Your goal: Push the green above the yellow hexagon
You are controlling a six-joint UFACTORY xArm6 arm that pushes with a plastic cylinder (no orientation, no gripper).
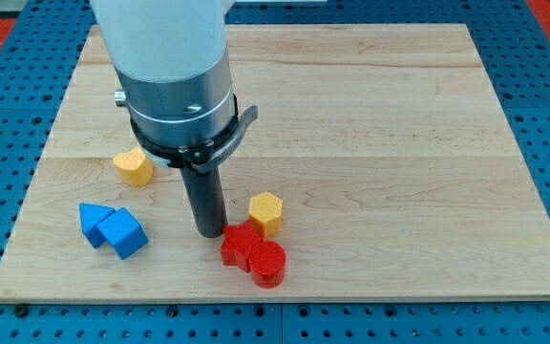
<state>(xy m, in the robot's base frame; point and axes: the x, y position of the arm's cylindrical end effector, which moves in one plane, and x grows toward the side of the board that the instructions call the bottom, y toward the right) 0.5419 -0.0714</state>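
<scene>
The yellow hexagon (266, 212) stands near the middle of the wooden board (399, 143), toward the view's bottom. My tip (210, 232) rests on the board just left of the red star (240, 243) and lower left of the yellow hexagon. No green block shows in this view; the arm's wide body covers part of the board's upper left.
A red cylinder (266, 263) touches the red star at its lower right. A yellow heart-like block (134, 166) lies left of the rod. Two blue blocks (113, 229) sit together at the view's lower left.
</scene>
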